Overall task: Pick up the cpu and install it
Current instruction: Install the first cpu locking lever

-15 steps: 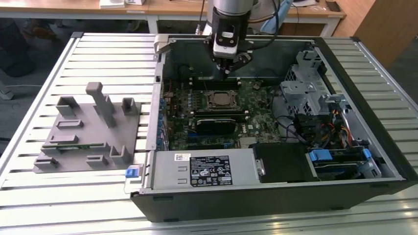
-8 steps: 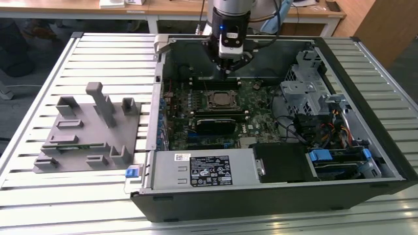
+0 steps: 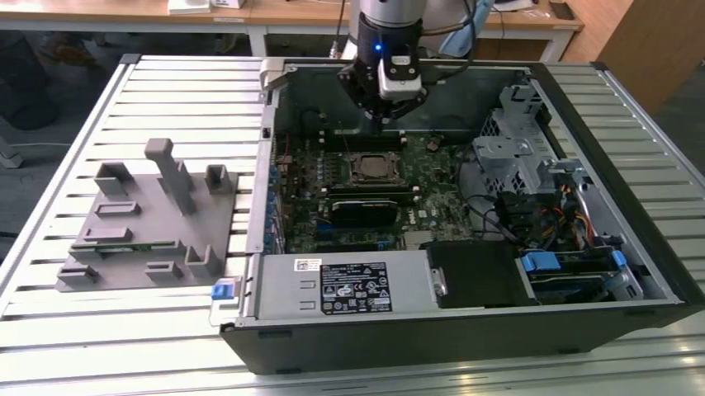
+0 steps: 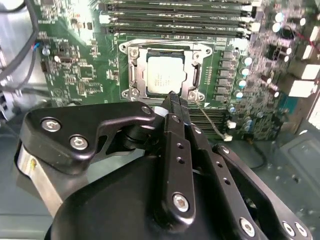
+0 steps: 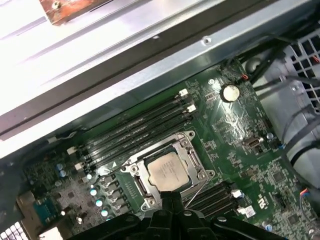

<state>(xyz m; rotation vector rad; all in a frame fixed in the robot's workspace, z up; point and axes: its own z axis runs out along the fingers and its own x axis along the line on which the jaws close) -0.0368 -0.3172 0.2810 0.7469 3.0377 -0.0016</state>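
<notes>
The cpu [image 4: 164, 76] [image 5: 169, 171] is a pale silver square lying flat inside the metal-rimmed socket frame [image 4: 134, 75] on the green motherboard, seen in both wrist views. In the exterior view the cpu [image 3: 371, 168] lies in the middle of the open computer case. My gripper [image 3: 381, 118] hangs above the board just behind the socket, apart from the chip. Its black fingers [image 4: 173, 100] are pressed together with nothing between them, and their tip [image 5: 172, 199] points at the socket's near edge.
The case walls [image 3: 270, 165] ring the motherboard. A black rectangular module [image 3: 369, 208] sits in front of the socket, memory slots [image 5: 135, 130] behind it. A drive cage [image 3: 518, 153] and cables stand on the exterior view's right. A grey plastic fixture [image 3: 144, 223] rests outside the case.
</notes>
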